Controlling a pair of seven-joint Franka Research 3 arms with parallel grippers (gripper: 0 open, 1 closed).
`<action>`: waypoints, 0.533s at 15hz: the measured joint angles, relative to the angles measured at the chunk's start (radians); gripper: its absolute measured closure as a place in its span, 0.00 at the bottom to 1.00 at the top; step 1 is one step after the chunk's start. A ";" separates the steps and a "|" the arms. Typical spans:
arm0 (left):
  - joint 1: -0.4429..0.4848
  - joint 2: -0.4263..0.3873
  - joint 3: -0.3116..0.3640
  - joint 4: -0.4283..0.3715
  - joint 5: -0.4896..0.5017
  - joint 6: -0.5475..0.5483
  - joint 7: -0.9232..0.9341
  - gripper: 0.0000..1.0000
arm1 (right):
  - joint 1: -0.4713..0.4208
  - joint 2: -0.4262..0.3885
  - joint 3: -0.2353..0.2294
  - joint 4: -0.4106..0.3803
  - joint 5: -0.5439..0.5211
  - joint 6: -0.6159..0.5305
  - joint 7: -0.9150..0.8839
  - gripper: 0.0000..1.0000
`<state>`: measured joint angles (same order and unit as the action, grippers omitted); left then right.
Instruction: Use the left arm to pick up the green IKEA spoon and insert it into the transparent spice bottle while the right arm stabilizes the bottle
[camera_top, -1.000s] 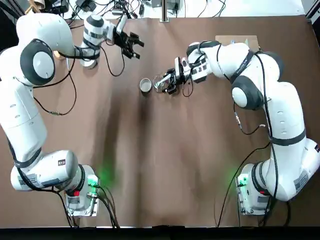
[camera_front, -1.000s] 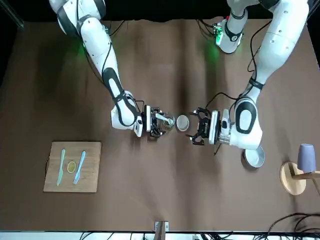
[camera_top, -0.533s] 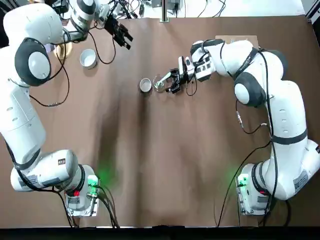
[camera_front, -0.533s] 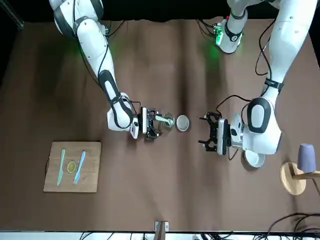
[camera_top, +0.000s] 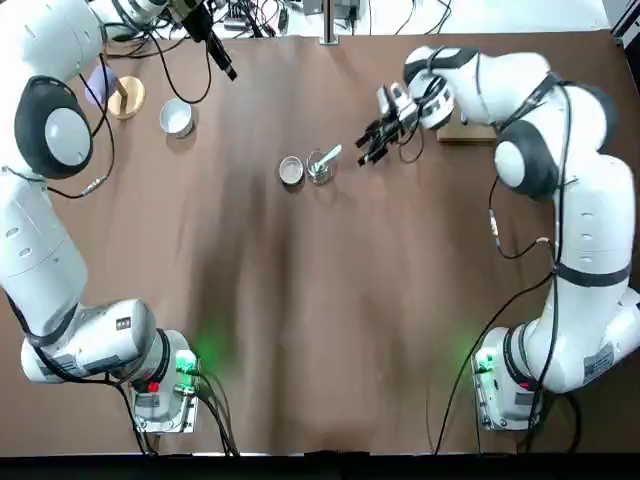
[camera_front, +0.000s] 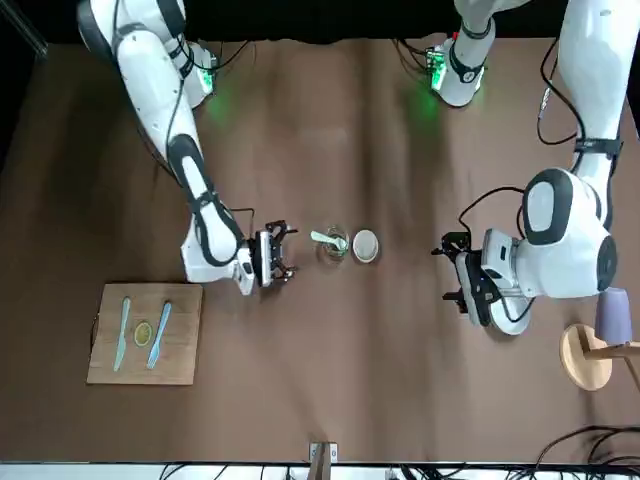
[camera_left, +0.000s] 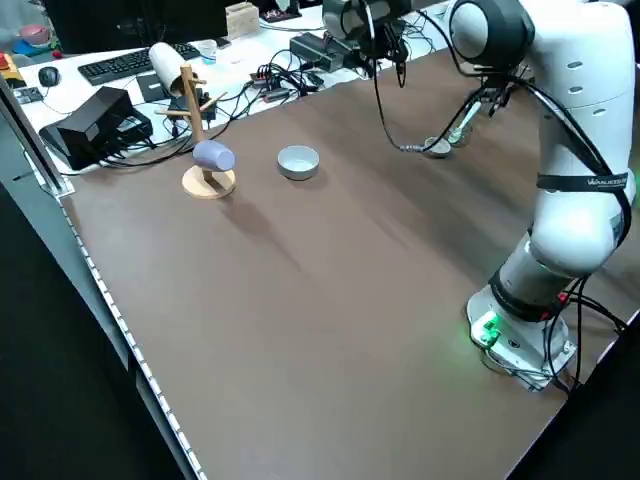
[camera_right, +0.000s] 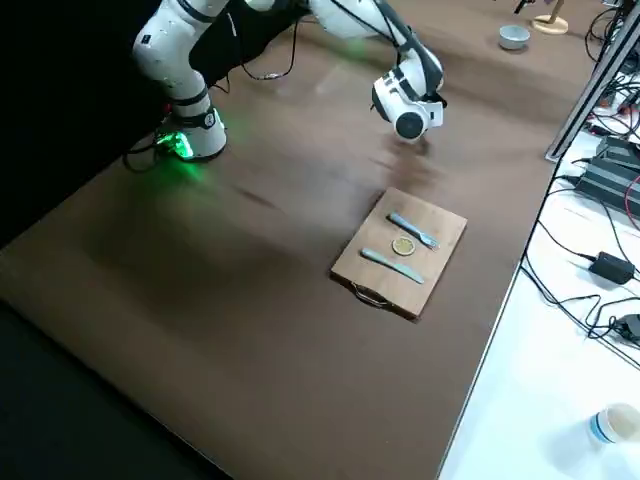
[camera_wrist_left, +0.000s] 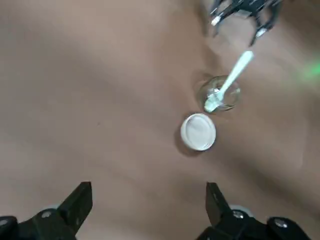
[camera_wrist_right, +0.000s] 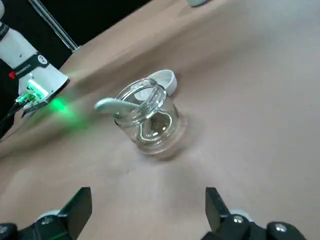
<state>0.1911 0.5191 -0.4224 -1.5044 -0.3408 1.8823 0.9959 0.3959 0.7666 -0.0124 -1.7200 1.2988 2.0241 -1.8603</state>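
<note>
1 small pale mint plastic spoon (camera_top: 326, 157) stands bowl-down inside the short clear glass spice bottle (camera_top: 319, 169), its slim handle leaning out over the rim. The bottle sits upright mid-table, just beside a round white plastic lid (camera_top: 291, 171). Neither arm touches it. The right gripper (camera_top: 371, 144) hovers near the bottle on the handle's side, fingers spread and empty. The left gripper (camera_wrist_left: 150, 212) is well apart at the table's far edge, also spread wide and empty, near a small white bowl (camera_top: 177, 117). The insertion looks done. The main risk seems to be the right gripper clipping the jutting handle, which could tip the light bottle or flip the spoon out.
</note>
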 joint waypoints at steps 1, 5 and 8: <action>0.000 -0.014 0.000 0.002 0.038 0.000 -0.065 0.00 | -0.024 -0.031 -0.003 0.004 -0.069 -0.013 0.082 0.00; -0.007 -0.072 0.001 0.003 0.296 -0.002 -0.430 0.00 | -0.183 -0.180 -0.010 0.059 -0.394 -0.109 0.439 0.00; -0.005 -0.102 0.005 0.003 0.345 -0.031 -0.632 0.00 | -0.282 -0.210 -0.015 0.146 -0.600 -0.184 0.629 0.00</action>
<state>0.1862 0.4170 -0.4176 -1.5018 0.0045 1.8516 0.3638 0.1140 0.5568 -0.0279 -1.5735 0.6985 1.8397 -1.2316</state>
